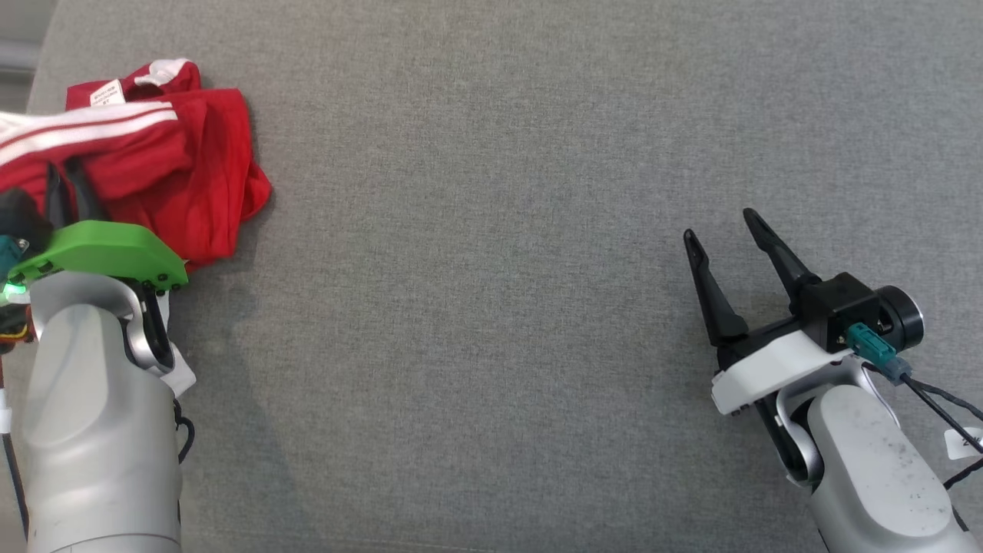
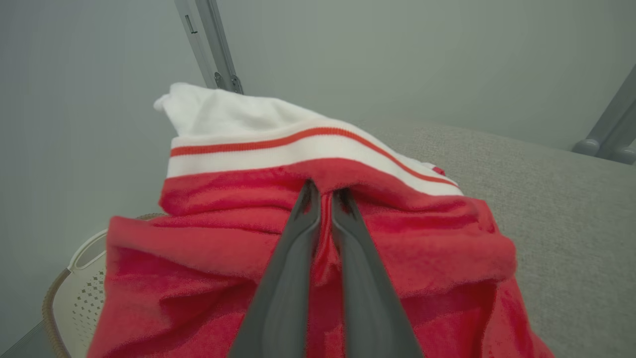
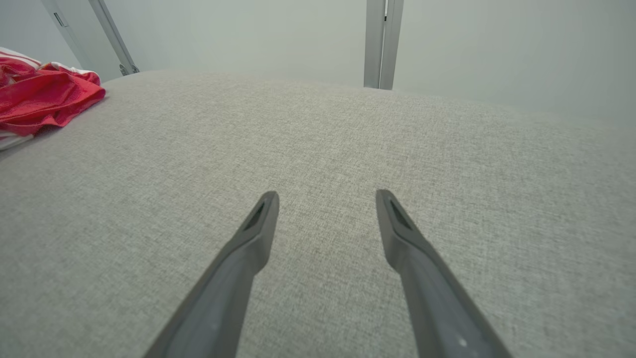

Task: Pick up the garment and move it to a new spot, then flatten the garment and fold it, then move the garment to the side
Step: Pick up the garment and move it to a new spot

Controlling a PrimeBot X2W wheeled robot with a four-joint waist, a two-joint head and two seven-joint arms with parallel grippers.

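Note:
The garment (image 1: 177, 169) is a red piece with white stripes, crumpled at the far left of the grey surface (image 1: 491, 269). My left gripper (image 1: 65, 173) reaches into it, and in the left wrist view its two dark fingers (image 2: 298, 238) are pressed together with a fold of red cloth (image 2: 238, 233) pinched between them, just below the white striped band (image 2: 298, 149). My right gripper (image 1: 722, 226) stands open over bare grey fabric at the right, far from the garment (image 3: 44, 97). In the right wrist view my right gripper (image 3: 325, 199) has nothing between its fingers.
The grey padded surface spreads wide between the two arms. A pale perforated basket (image 2: 79, 293) with a woven rim sits low beyond the surface's left edge. Metal frame posts (image 3: 382, 44) stand against the pale wall behind.

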